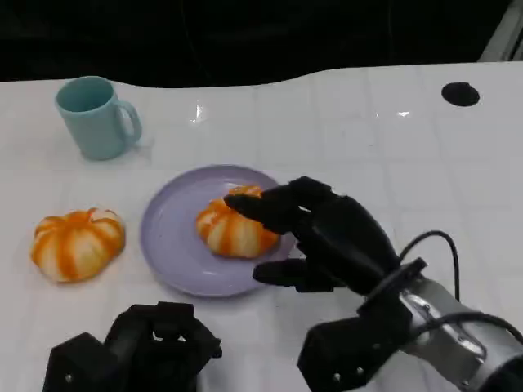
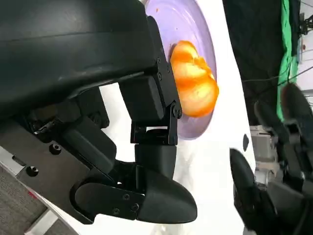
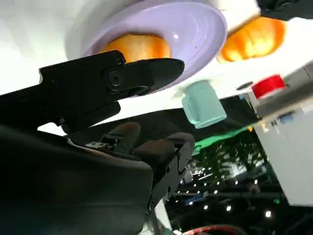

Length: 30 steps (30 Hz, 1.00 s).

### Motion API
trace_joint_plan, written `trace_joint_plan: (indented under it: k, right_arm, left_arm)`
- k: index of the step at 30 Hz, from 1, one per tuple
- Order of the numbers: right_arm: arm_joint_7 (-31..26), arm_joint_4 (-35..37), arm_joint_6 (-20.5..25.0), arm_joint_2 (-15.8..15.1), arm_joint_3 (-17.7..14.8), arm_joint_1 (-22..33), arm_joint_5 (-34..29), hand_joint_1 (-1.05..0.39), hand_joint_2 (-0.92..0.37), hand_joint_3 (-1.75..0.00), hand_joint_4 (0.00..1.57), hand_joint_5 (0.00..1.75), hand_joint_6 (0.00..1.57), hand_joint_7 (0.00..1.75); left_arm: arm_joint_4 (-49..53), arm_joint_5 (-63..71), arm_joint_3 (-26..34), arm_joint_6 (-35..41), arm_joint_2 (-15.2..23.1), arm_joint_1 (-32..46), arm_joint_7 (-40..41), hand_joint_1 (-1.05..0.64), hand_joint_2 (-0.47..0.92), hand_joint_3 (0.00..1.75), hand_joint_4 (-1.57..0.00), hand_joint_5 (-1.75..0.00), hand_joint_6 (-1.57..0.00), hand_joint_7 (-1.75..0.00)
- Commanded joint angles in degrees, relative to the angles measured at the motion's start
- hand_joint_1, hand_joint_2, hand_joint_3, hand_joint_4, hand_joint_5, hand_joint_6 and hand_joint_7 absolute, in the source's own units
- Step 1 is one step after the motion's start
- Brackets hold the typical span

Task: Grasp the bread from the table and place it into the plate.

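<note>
**Bread on the plate, right hand loose around it**

While the white table (image 1: 343, 122) carries everything in reach, most of its far and right side lies bare, so the right arm has open room to draw back toward the near right. A black dot (image 1: 461, 94) marks the far right corner, well apart from the work.

Largest on the table is the lilac plate (image 1: 172, 245), set centrally so either hand can reach it. One orange-striped bread (image 1: 233, 229) sits on it, right of the plate's middle and inside the rim. The right hand (image 1: 323, 233) hangs over that bread's right side with fingers spread; one fingertip lies at the bread's top, though whether it touches cannot be told. The hand does not seem to clasp it, which suggests a release.

A second bread (image 1: 78, 243) rests on the table left of the plate, near it but apart. The left hand (image 1: 139, 347) waits at the near edge, its fingers curled in, holding nothing.

Far left stands a teal mug (image 1: 96, 117), clear of any likely path.
</note>
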Motion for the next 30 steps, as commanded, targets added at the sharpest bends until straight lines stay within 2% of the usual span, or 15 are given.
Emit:
trace_joint_plan:
  k: [1, 3, 4, 6, 7, 8, 14, 18, 24, 30]
  right_arm:
    - [0.34, -3.41, -4.57, -1.39, -3.97, 4.40, 5.86, -0.35, -0.92, -0.14, 0.59, 0.68, 0.76, 0.22]
    - [1.10, -4.56, -6.32, -1.87, -5.52, 6.58, 8.22, -0.33, -0.89, -0.25, 0.63, 0.91, 0.84, 0.28]
    - [1.37, -4.93, -7.26, -2.17, -6.20, 7.54, 9.14, -0.31, -0.82, -0.42, 0.66, 1.09, 0.86, 0.42]
    - [1.51, -5.03, -9.59, -2.86, -7.52, 9.21, 10.58, -0.29, -0.69, -0.69, 0.68, 1.25, 0.83, 0.63]
    - [1.99, -4.93, -11.11, -3.23, -8.23, 10.07, 11.75, -0.27, -0.59, -0.91, 0.68, 1.38, 0.78, 0.82]
    - [2.67, -4.83, -12.41, -3.49, -8.91, 10.88, 13.00, -0.26, -0.55, -0.98, 0.69, 1.43, 0.76, 0.89]
    - [8.88, -5.40, -17.31, -5.64, -12.66, 16.33, 21.01, -0.22, -0.53, -1.11, 0.68, 1.66, 0.77, 1.09]
    - [14.68, -7.92, -16.34, -6.09, -14.78, 20.04, 27.19, -0.23, -0.52, -1.13, 0.72, 1.71, 0.78, 1.21]
    - [18.21, -10.99, -16.72, -6.62, -18.25, 24.67, 29.07, -0.22, -0.46, -1.25, 0.81, 1.75, 0.75, 1.34]
    - [21.30, -12.78, -16.56, -6.82, -20.37, 29.06, 31.04, -0.26, -0.46, -1.27, 0.79, 1.75, 0.74, 1.39]
  left_arm:
    - [-0.39, 0.28, 0.10, 0.41, 0.76, 0.05, 0.14, -1.05, 0.62, 0.54, -1.57, -1.22, -1.40, -0.76]
    - [-0.44, 0.37, 0.05, 0.40, 0.68, 0.03, 0.27, -1.05, 0.62, 0.53, -1.57, -1.22, -1.41, -0.76]
    - [-0.44, 0.38, 0.04, 0.37, 0.63, 0.01, 0.32, -1.05, 0.63, 0.53, -1.57, -1.22, -1.41, -0.76]
    - [-0.41, 0.17, 0.08, 0.39, 0.50, 0.00, 0.22, -1.05, 0.63, 0.53, -1.57, -1.22, -1.41, -0.76]
    - [-0.42, 0.11, 0.09, 0.36, 0.46, 0.02, 0.15, -1.05, 0.63, 0.53, -1.57, -1.22, -1.41, -0.76]
    - [-0.41, 0.11, 0.07, 0.29, 0.44, 0.03, 0.12, -1.05, 0.63, 0.53, -1.57, -1.22, -1.41, -0.76]
    - [-0.45, 0.09, 0.04, 0.40, 0.23, -0.04, 0.18, -1.05, 0.62, 0.53, -1.57, -1.21, -1.42, -0.76]
    - [-0.71, 0.31, -0.08, 0.62, 0.20, -0.05, 0.34, -1.05, 0.63, 0.53, -1.57, -1.20, -1.42, -0.76]
    - [-1.72, 0.59, -0.18, 1.63, 0.08, 0.27, 0.71, -1.05, 0.63, 0.52, -1.57, -1.20, -1.43, -0.75]
    - [-1.47, 0.45, -0.10, 1.27, 0.27, 0.13, 0.26, -1.05, 0.63, 0.52, -1.57, -1.21, -1.42, -0.75]
